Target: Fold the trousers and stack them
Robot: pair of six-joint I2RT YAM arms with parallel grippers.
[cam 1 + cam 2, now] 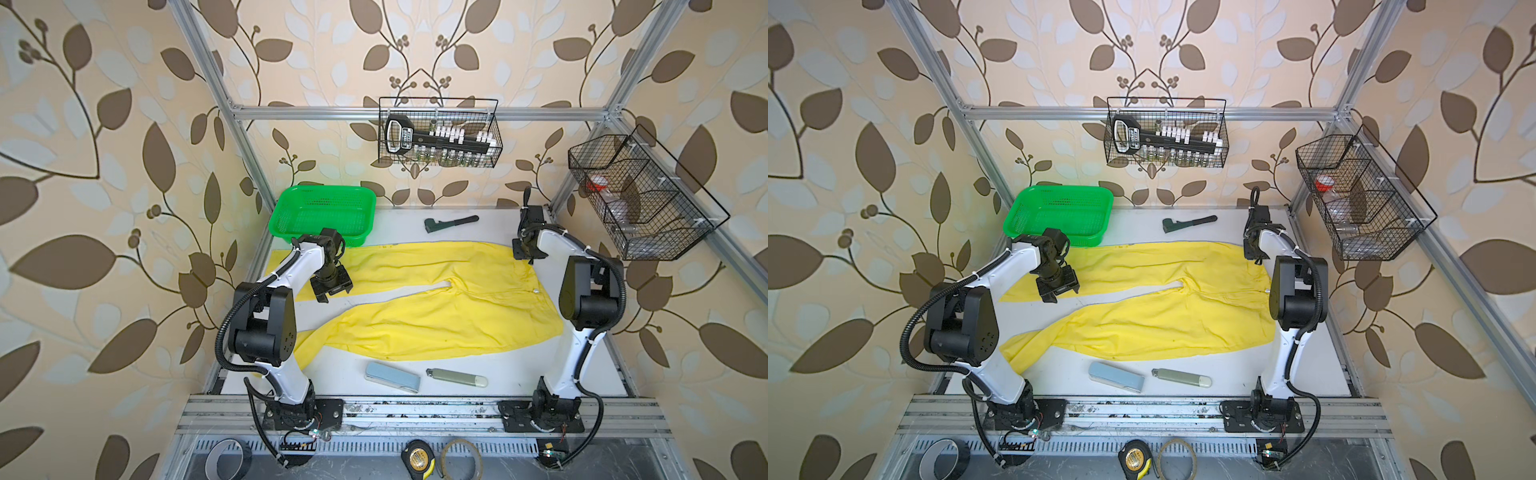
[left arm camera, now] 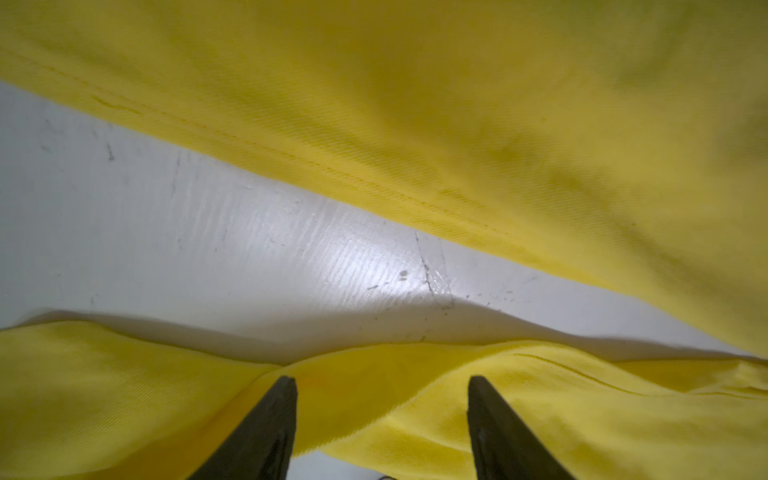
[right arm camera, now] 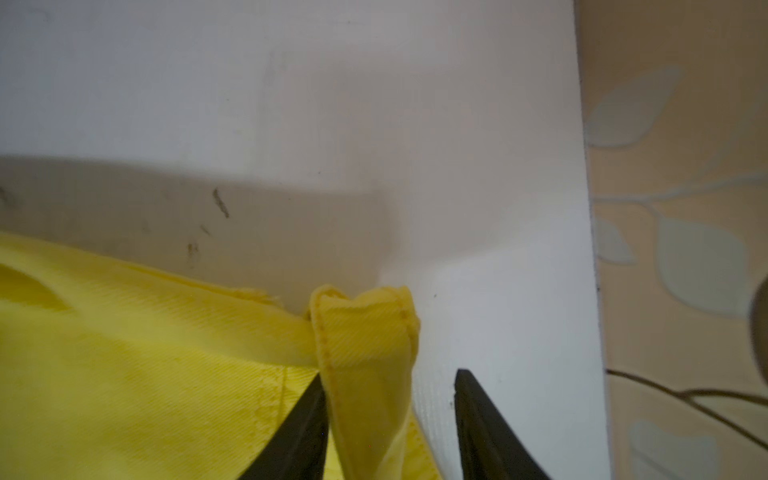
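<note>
On the bench (image 1: 519, 374) | trousers (image 1: 436, 307) spread flat, waistband at right, 2 legs toward left | left gripper (image 2: 381, 380) jaws apart over bunched leg cloth, nothing pinched | right gripper (image 3: 388, 374) jaws apart astride waistband corner, not clamped

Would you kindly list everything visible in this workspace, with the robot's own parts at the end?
trousers: one pair, yellow, spread flat across the middle of the table
basket: one, green, back left corner of the table
wrench: one, dark, back of the table behind the trousers
case: one, light blue, front of the table
tube: one, pale green, front, right of the case
back wire basket: one, black, hung on the rear rail
side wire basket: one, black, hung on the right rail
tape measure: one, black and yellow, ledge below the table
tape roll: one, grey, same ledge, left
table: one, white
left hand: one, black, open over a trouser leg
right hand: one, black, open at a trouser corner
</note>
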